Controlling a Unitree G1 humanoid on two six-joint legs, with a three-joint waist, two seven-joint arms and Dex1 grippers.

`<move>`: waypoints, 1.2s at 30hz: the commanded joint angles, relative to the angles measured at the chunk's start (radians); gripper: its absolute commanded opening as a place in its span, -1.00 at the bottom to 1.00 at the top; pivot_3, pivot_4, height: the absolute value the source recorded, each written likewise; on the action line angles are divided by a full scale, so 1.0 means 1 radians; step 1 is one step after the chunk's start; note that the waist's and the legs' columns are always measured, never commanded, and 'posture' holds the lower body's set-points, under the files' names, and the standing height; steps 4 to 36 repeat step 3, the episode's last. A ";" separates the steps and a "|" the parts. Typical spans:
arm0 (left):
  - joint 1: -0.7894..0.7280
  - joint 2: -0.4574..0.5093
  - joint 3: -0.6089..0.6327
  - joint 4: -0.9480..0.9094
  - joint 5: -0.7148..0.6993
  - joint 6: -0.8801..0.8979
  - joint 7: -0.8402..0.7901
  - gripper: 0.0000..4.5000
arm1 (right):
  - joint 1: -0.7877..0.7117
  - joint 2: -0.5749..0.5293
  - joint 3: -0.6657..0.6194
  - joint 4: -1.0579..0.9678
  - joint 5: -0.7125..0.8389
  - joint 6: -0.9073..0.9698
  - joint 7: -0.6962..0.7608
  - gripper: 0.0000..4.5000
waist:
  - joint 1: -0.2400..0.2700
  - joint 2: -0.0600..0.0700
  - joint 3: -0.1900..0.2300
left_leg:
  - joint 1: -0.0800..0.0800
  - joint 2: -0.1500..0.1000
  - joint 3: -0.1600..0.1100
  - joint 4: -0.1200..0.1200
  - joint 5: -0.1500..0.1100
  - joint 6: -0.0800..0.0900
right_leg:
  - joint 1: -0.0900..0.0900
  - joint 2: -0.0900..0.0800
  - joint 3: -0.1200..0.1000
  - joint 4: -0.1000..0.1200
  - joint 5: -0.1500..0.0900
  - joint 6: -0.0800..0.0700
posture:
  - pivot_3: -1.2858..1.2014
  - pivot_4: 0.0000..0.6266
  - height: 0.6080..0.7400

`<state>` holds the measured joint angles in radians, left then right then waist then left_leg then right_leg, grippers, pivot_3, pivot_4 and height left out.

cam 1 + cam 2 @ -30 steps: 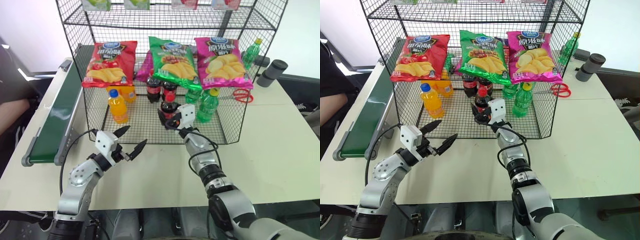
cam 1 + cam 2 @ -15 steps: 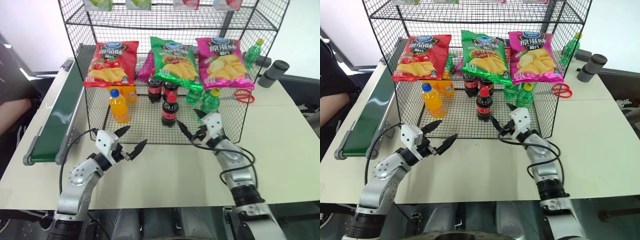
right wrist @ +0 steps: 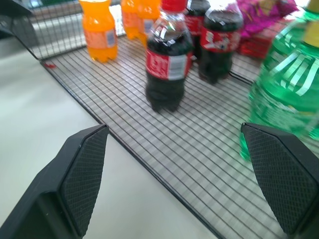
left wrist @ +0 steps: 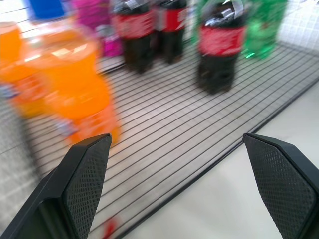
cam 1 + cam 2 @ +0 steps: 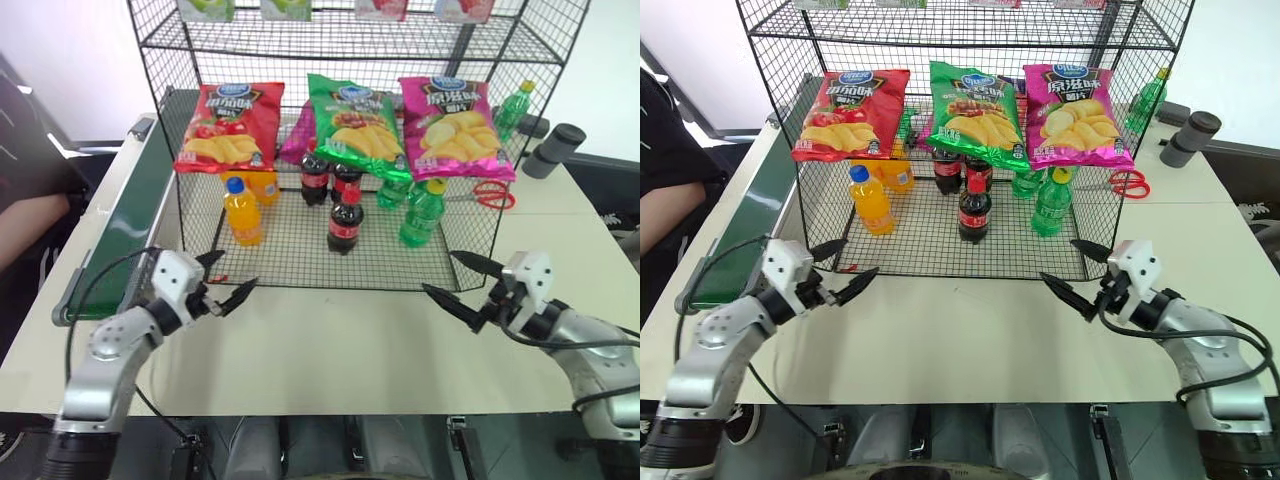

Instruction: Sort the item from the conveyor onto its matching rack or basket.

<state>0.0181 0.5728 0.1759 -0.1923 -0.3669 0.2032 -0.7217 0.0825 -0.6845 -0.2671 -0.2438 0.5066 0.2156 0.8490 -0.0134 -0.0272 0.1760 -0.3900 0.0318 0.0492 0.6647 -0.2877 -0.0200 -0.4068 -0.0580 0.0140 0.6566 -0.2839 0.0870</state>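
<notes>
The item, a cola bottle (image 5: 346, 222) with a red cap and red label, stands upright on the bottom tier of the black wire rack (image 5: 320, 286), in front of two more cola bottles. Nothing holds it. My right gripper (image 5: 440, 272) hovers open and empty over the table, in front of the rack's right corner and well clear of the bottle (image 3: 168, 59). At the rack's left front corner, beside the conveyor (image 5: 130, 225), my left gripper (image 5: 232, 275) is open and empty too. The green belt carries nothing that I can see.
Three chip bags (image 5: 353, 125) hang across the rack's middle tier. Orange bottles (image 5: 242, 212) and green bottles (image 5: 420, 214) share the bottom tier. Red scissors (image 5: 490, 193) and grey cylinders (image 5: 550, 150) lie right of the rack. A person's arm (image 5: 25, 215) shows at far left.
My right gripper pulled back from the cola bottle and swung right, leaving it standing on the rack. My left gripper shifted left toward the conveyor.
</notes>
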 commanded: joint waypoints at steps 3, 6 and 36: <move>0.001 0.020 0.031 0.003 -0.032 -0.031 -0.058 1.00 | -0.014 -0.002 -0.022 -0.060 0.014 0.018 -0.012 0.96 | 0.002 0.000 0.000 | 0.000 0.000 0.000 0.000 0.000 0.000 | 0.000 0.000 0.000 -0.001 0.000 0.000 | 0.03 -0.52 1.00; 0.001 0.020 0.031 0.003 -0.032 -0.031 -0.058 1.00 | -0.014 -0.002 -0.022 -0.060 0.014 0.018 -0.012 0.96 | 0.002 0.000 0.000 | 0.000 0.000 0.000 0.000 0.000 0.000 | 0.000 0.000 0.000 -0.001 0.000 0.000 | 0.03 -0.52 1.00; 0.001 0.020 0.031 0.003 -0.032 -0.031 -0.058 1.00 | -0.014 -0.002 -0.022 -0.060 0.014 0.018 -0.012 0.96 | 0.002 0.000 0.000 | 0.000 0.000 0.000 0.000 0.000 0.000 | 0.000 0.000 0.000 -0.001 0.000 0.000 | 0.03 -0.52 1.00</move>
